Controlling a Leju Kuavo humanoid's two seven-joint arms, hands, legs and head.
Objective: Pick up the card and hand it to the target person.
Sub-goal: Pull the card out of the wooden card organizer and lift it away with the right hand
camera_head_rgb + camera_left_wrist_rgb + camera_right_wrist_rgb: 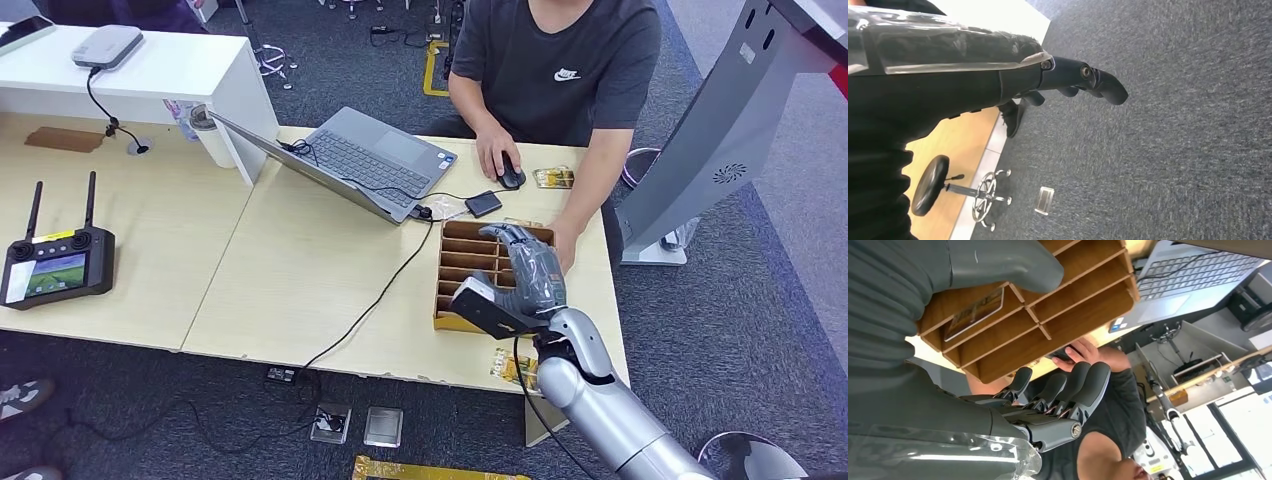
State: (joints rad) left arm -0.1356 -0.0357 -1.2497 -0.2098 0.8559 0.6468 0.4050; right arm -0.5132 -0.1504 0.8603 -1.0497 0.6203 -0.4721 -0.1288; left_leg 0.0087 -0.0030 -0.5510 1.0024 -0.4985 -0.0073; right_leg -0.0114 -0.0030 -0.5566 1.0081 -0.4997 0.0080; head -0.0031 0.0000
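Observation:
A wooden slotted box (468, 252) stands on the table's right part. One card (975, 314) leans on edge in a slot of the box (1058, 300), close under my thumb (1003, 262). My right hand (528, 276) hovers over the box's right side, fingers (1068, 387) spread and holding nothing. The person (555, 60) in a dark T-shirt sits across the table, one hand on a mouse (510, 175), the other resting by the box's far right corner. My left hand (1083, 80) hangs over grey carpet, holding nothing.
An open laptop (370, 160) with a black cable sits left of the box. A loose card (553, 177) lies by the mouse, another (514, 368) at the table's front edge. A controller (55, 265) rests far left. A grey stand (700, 150) rises on the right.

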